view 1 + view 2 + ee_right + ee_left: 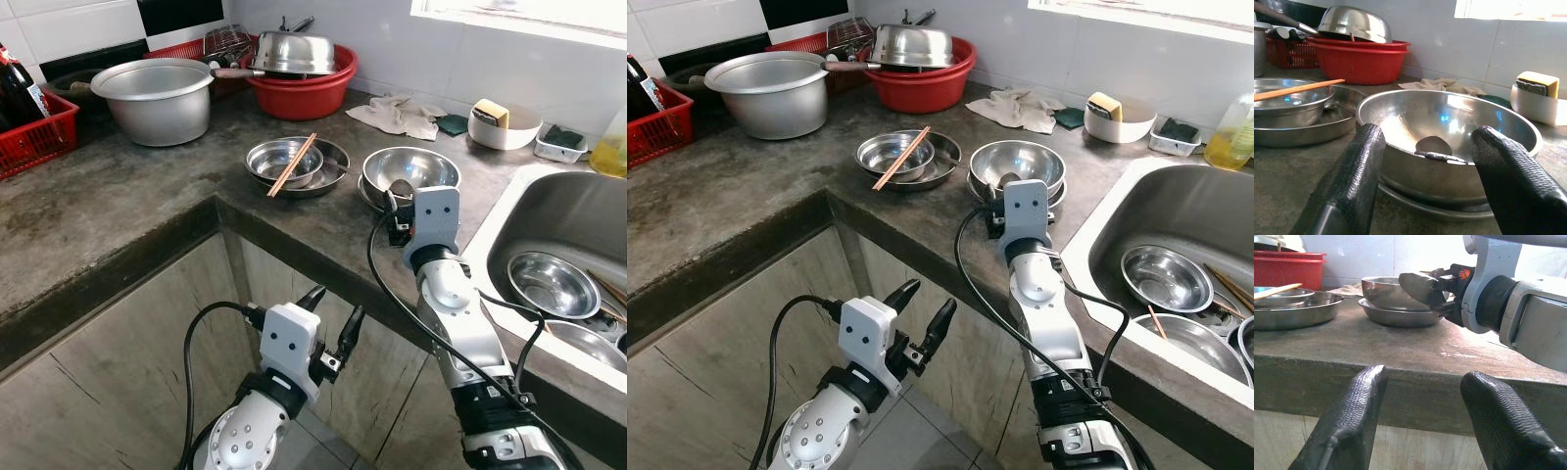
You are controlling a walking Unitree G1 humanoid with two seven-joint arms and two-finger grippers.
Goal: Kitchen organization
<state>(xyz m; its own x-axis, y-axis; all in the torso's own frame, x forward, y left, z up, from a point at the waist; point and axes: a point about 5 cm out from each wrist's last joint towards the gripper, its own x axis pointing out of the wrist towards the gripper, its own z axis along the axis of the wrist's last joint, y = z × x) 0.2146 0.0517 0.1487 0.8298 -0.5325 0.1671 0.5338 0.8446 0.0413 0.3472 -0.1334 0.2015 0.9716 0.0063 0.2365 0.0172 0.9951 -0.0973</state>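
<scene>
Head eyes look down at counter (147,186) – wrist cameras sit counter-level, sharing bowl (1449,122)

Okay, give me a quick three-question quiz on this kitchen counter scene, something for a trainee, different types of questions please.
1. True or false: the chopsticks lie across a steel bowl on the counter.
2. The right gripper faces which item? A) red basin B) steel bowl C) sponge
3. Fill in: the left gripper is held level in front of the counter edge with its fingers ____.

Key:
1. True.
2. B, the steel bowl stacked on a plate.
3. Open.
</scene>
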